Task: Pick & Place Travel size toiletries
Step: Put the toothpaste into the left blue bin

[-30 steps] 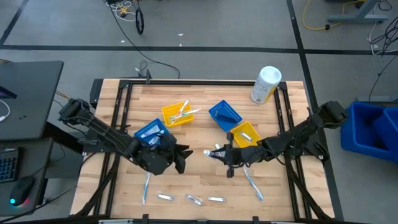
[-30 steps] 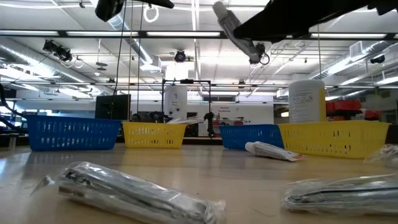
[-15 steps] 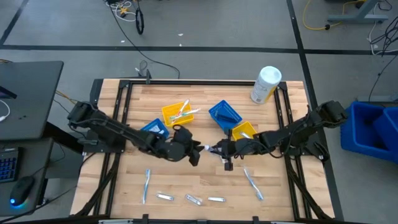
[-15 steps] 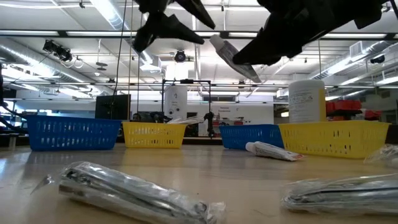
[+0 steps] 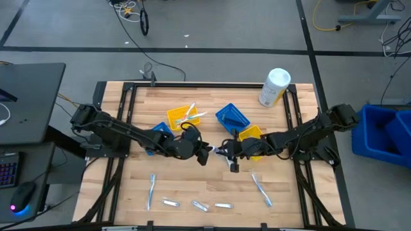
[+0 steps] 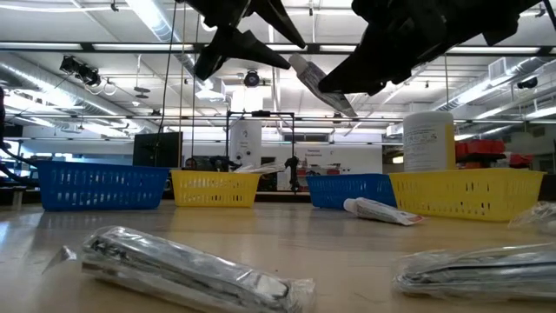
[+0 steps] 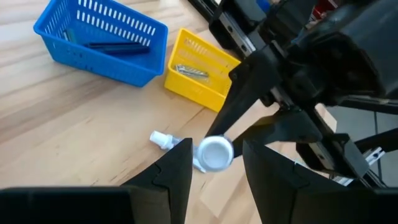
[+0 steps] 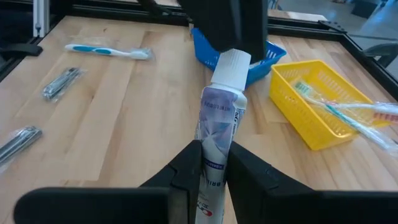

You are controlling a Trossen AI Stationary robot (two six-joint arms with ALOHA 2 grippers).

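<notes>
I hold the tube clamped in the right gripper above mid-table, its cap between the spread fingers of the left gripper, and I judge a mistimed release during handover would drop it.

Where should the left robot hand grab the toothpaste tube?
By the neck, just under the white cap, coming straight at the cap end. The right gripper pinches the toothpaste tube lower down, so the cap end pokes free, toward the open left gripper.
</notes>
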